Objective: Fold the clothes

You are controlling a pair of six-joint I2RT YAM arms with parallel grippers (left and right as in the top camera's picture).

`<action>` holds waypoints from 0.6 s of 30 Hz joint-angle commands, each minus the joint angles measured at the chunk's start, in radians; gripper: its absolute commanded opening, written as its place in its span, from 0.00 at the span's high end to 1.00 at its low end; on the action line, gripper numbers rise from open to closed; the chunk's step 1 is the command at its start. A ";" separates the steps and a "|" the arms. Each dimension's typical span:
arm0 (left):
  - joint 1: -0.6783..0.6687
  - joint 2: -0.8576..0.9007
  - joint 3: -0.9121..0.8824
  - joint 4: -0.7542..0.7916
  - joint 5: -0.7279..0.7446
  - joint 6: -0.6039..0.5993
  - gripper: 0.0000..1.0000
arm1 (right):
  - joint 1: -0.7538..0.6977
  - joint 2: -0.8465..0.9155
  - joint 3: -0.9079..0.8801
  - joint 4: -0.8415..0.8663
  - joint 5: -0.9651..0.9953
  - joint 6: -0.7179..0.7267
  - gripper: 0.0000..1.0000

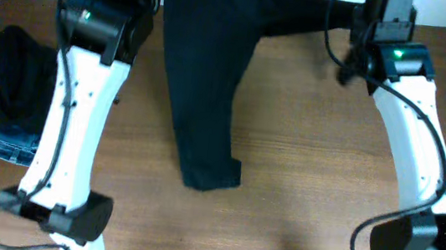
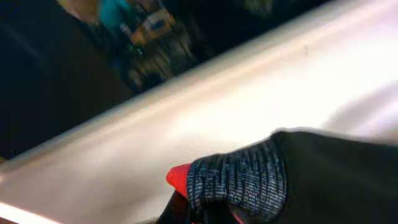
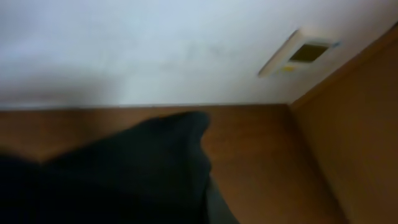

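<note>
Spreading step: left tool (image 2: 186, 208) clamps the clothes' (image 1: 201, 97) red-grey waistband (image 2: 236, 180), right tool (image 3: 211, 208) clenched on their black cloth. Next I must lay them flat on the desk (image 1: 301, 176).

Top cam: I look straight down on table (image 1: 299, 193) from high up, far off. I see left arm (image 1: 82, 109) + right arm (image 1: 411, 138) from above, clothes (image 1: 201, 97) btwn them.
L wrist cam: v. close, tipped sideways. Waistband (image 2: 239, 180) fills bottom right, pale blurry strip behind, dark stuff past that.
R wrist cam: low, close to black cloth, looks along table to white wall (image 3: 155, 50).
All 3 views share clothes. Top + R wrist also share brown table wood.
</note>
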 commanded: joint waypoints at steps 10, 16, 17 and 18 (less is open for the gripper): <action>0.008 0.034 0.014 -0.563 0.128 -0.140 0.99 | -0.002 0.008 0.004 -0.174 -0.299 0.033 0.42; 0.011 0.034 0.014 -0.625 0.071 -0.143 0.93 | -0.002 0.008 0.004 -0.306 -0.489 0.082 0.20; 0.011 0.034 0.014 -0.620 0.054 -0.143 0.93 | -0.001 0.008 0.004 -0.333 -0.531 0.101 0.22; 0.011 0.034 0.014 -0.611 0.040 -0.143 0.93 | 0.002 0.008 0.004 -0.369 -0.593 0.124 0.23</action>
